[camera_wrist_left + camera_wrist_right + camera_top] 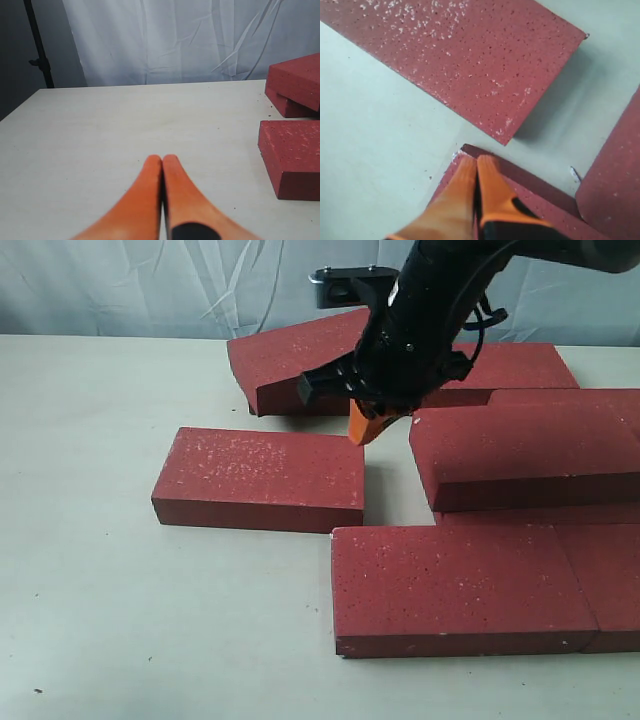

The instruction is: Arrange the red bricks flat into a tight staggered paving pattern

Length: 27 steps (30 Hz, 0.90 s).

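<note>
Several red bricks lie on the pale table. One lies flat alone at the left middle (260, 478) (470, 60). A tilted brick (295, 358) stands at the back. My right gripper (368, 430) (476, 160) is shut with nothing between its fingers, its orange tips in the air above the bricks. Another brick (525, 450) lies raised on top of others at the right, and two lie flat side by side in front (460, 585) (612, 580). My left gripper (161, 159) is shut and empty over bare table, with two bricks (292, 150) (295, 82) beside it.
A white curtain (150, 285) hangs behind the table. A further brick (515, 365) lies at the back right, behind the arm. A bare gap of table (395, 490) separates the lone brick from the right-hand group. A dark stand (37, 45) stands off the table.
</note>
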Each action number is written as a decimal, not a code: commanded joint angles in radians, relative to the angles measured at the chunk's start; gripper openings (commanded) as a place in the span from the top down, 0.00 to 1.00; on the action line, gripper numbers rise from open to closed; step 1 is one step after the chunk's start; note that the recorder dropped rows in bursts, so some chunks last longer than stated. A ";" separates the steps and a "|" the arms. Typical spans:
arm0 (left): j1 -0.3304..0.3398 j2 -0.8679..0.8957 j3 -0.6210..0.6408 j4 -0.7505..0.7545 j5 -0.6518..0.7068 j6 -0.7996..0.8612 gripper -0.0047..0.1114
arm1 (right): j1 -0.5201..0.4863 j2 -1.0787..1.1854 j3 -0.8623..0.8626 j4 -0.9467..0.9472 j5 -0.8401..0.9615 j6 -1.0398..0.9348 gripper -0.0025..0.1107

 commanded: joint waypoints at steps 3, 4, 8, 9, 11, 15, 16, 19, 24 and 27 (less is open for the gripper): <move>0.000 -0.005 0.005 -0.002 -0.002 0.000 0.96 | -0.117 -0.119 0.146 -0.014 -0.071 -0.029 0.98; 0.000 -0.005 0.005 -0.002 -0.002 0.000 0.96 | -0.147 -0.134 0.171 -0.020 -0.083 -0.035 0.98; 0.000 -0.005 0.005 -0.002 -0.002 0.000 0.96 | -0.282 -0.161 0.233 -0.060 -0.114 -0.042 0.98; 0.000 -0.005 0.005 -0.002 -0.002 0.000 0.96 | -0.313 -0.161 0.238 -0.060 -0.116 -0.042 0.98; 0.000 -0.005 0.005 -0.002 -0.002 0.000 0.96 | -0.386 -0.161 0.240 -0.057 -0.145 -0.042 0.98; 0.000 -0.005 0.005 -0.002 -0.002 0.000 0.96 | -0.517 -0.156 0.240 -0.055 -0.203 -0.042 0.98; 0.000 -0.005 0.005 -0.002 -0.002 0.000 0.96 | -0.547 -0.154 0.240 -0.057 -0.219 -0.042 0.98; 0.000 -0.005 0.005 -0.003 -0.002 0.000 0.96 | -0.617 -0.127 0.242 -0.090 -0.260 -0.042 0.98; 0.000 -0.005 0.005 -0.003 -0.002 0.000 0.96 | -0.713 -0.055 0.242 -0.218 -0.323 0.094 0.98; 0.000 -0.005 0.005 -0.003 -0.002 0.000 0.96 | -0.758 -0.017 0.242 -0.262 -0.329 0.155 0.98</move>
